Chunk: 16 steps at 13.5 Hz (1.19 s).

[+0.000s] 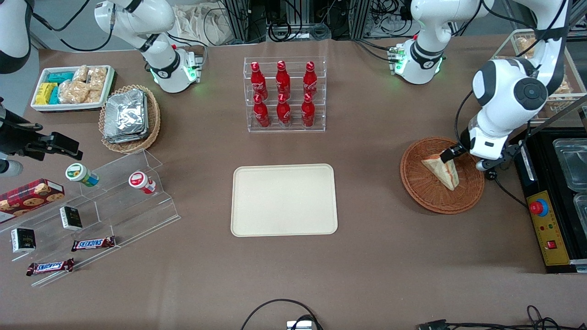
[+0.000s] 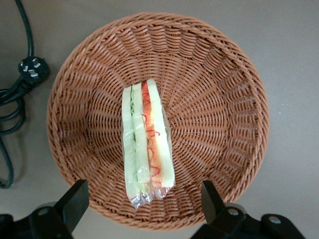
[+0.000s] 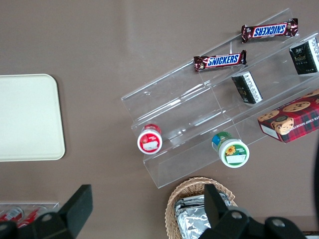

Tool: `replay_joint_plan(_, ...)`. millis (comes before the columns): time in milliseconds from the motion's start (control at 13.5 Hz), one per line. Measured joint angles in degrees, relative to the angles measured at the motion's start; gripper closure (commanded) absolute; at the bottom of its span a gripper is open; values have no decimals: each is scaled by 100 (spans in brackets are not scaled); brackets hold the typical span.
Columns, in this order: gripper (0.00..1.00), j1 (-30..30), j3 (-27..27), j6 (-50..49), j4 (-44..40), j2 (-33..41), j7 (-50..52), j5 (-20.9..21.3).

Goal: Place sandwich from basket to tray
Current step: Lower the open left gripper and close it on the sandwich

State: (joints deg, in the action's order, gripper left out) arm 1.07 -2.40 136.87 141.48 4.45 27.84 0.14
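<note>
Items as I read them from my station:

Gripper: I have it hovering over the basket, fingers spread wide with nothing between them. In the front view it sits above the sandwich.

Sandwich: plastic-wrapped triangular wedge, white bread, green and red-orange filling showing along the cut edge. It lies in the middle of the basket, its long edge running between the two open fingers, untouched by either. Front view shows it resting on the basket floor.

Basket: round, reddish-brown wicker, toward the working arm's end of the table. A black power plug and cable lie on the tablecloth just beside it.

Tray: cream rectangle with rounded corners, mid-table, well apart from the basket, nothing on it.

Clear rack of red cola bottles: farther from the front camera than the tray.
</note>
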Motion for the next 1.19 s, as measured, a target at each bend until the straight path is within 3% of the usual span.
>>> replay_joint_plan(1189,3,72,9,1652,544,-726,27,-1)
